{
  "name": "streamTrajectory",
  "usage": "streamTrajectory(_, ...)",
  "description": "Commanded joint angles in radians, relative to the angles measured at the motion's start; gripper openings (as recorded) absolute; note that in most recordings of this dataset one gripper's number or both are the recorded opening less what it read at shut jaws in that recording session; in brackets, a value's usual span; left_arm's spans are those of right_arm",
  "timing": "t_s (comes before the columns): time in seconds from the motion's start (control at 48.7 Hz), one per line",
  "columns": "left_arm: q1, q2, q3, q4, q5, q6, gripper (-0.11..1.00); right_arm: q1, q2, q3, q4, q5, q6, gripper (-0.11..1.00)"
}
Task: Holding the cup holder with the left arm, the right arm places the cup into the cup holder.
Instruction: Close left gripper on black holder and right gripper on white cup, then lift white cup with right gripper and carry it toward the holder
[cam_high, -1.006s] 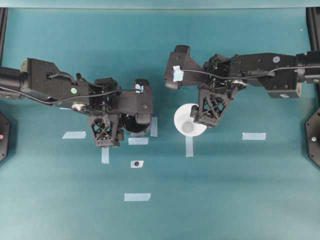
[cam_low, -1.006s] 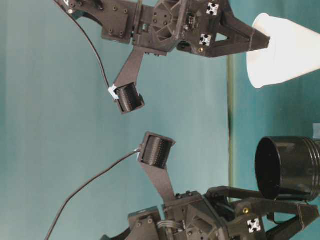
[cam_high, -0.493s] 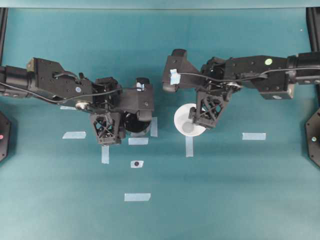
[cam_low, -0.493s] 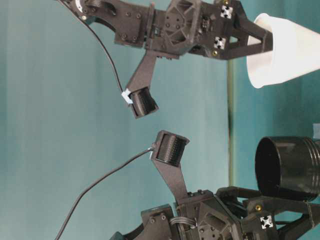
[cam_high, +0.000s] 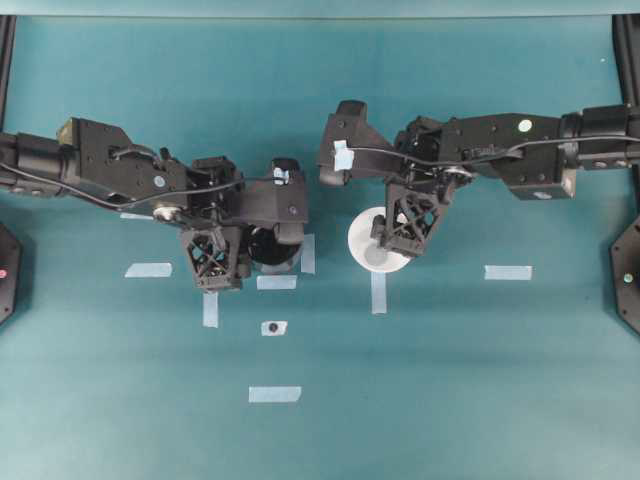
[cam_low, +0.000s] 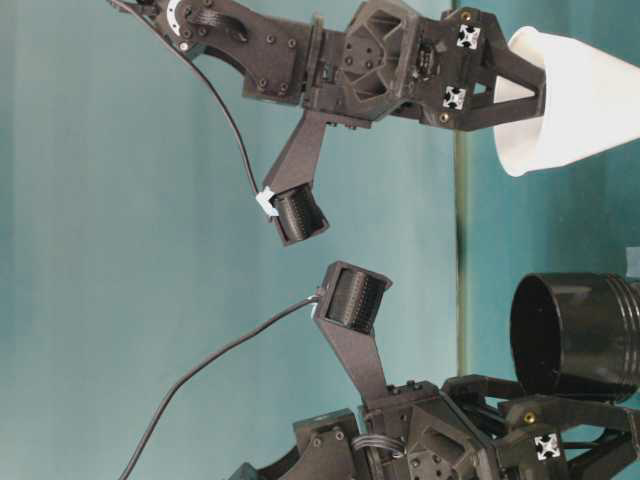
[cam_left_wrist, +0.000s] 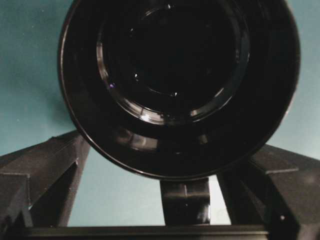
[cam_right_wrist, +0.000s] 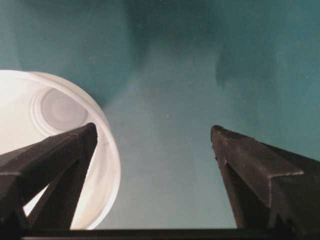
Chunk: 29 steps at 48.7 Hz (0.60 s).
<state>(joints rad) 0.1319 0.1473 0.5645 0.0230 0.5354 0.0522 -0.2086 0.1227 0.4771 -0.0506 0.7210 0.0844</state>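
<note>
seen from overhead: left gripper (cam_high: 240, 262) spread wide, straddling the cup holder (cam_high: 270, 250), nothing clamped. cup holder upright on the teal table (cam_high: 450, 400), mostly hidden under the left arm (cam_high: 120, 175), hemmed by pale tape strips (cam_high: 277, 282) at 3, 6 and 8 o'clock. from the left wrist view, glossy black cup holder (cam_left_wrist: 180, 85) filling the frame, mouth up, flanked by fingers (cam_left_wrist: 40, 175) at 8 and 4 o'clock, contact not clear.

right gripper (cam_high: 392, 240) also spread wide, holding nothing. white cup (cam_high: 365, 245) upright on the table, well apart from the cup holder, at its 3 o'clock. in the right wrist view, one finger (cam_right_wrist: 55, 165) over the cup (cam_right_wrist: 55, 150) opening, the other over bare table. right arm (cam_high: 500, 150) reaching in from 3 o'clock.
</note>
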Motion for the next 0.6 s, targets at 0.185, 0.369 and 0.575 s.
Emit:
streamTrajectory(0.185, -0.002, -0.014, -0.008, 0.003, -0.011, -0.008, 0.87, -0.002, -0.021, -0.028, 0.023, 0.0, 0.005, 0.92)
streamTrajectory(0.369, -0.005, -0.02, -0.008, 0.003, -0.008, -0.009, 0.55, 0.0, -0.023, -0.04, 0.066, 0.002, 0.005, 0.54)
streamTrajectory(0.575, -0.008, -0.038, -0.005, 0.003, 0.006, -0.009, 0.22, 0.002, -0.031, -0.044, 0.121, 0.009, 0.005, 0.08)
